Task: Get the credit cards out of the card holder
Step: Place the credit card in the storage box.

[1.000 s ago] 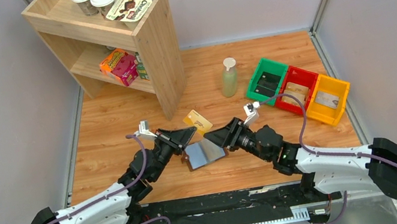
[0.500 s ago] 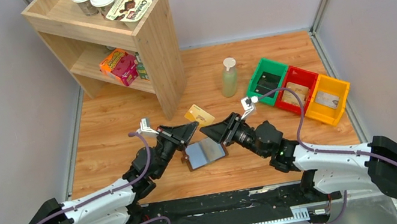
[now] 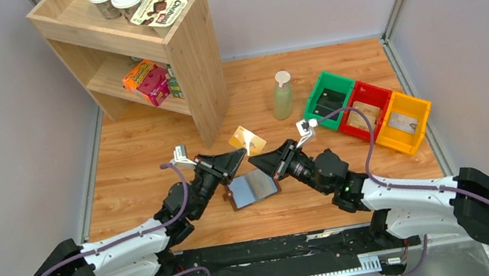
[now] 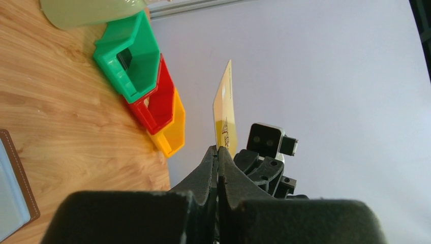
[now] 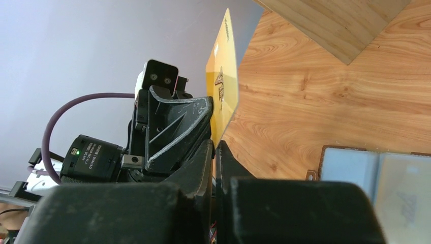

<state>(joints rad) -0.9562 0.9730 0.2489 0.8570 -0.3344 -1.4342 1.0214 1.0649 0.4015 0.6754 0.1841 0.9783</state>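
Note:
A tan-gold credit card stands on edge in the air above the table. My left gripper is shut on its lower edge, and my right gripper is shut on the same card from the other side. The left wrist view shows the credit card rising out of the closed left gripper. In the right wrist view it rises from the closed right gripper. The card holder lies open on the table just below both grippers, brown-edged with grey-blue panels.
Green, red and yellow bins sit in a row at the right. A pale green bottle stands behind the grippers. A wooden shelf with boxes and cups is at the back left.
My right gripper moved left to the card and shut on it. The left gripper kept hold, and the card rose a little.

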